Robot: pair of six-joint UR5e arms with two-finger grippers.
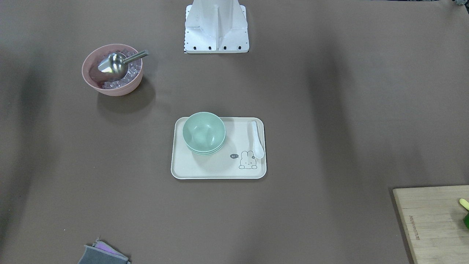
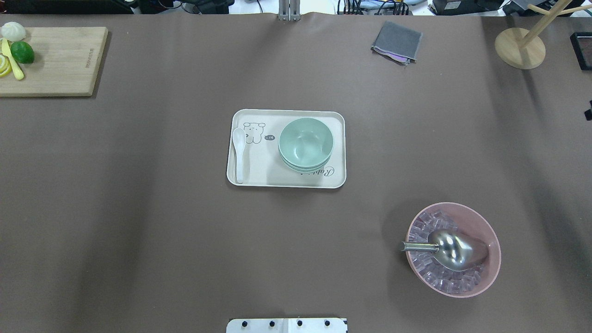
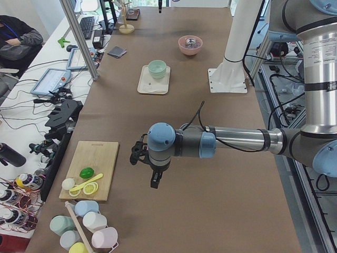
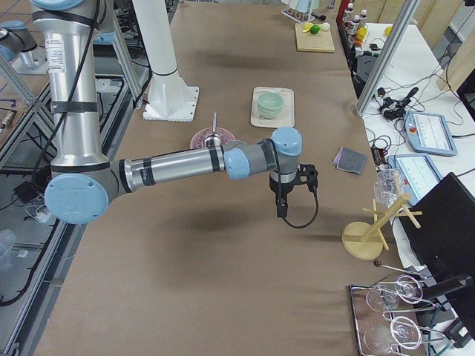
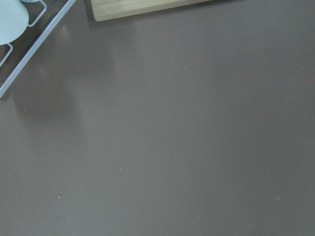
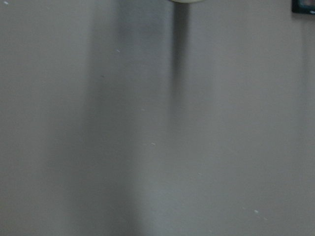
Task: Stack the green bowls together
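Left hand [image 3: 154, 184], right hand [image 4: 280, 213] empty, though open or closed untellable, three green bowls [image 1: 204, 132], one stack, one tray [image 1: 205, 169].

My overhead and front cameras look down from opposite sides; both share the tray [image 2: 263, 172], with the pink bowl [image 2: 486, 231] at four versus ten o'clock.

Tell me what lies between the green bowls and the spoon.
No object: only bare tray with its printed rabbit separates the green bowls from the spoon, clearest in the overhead view.
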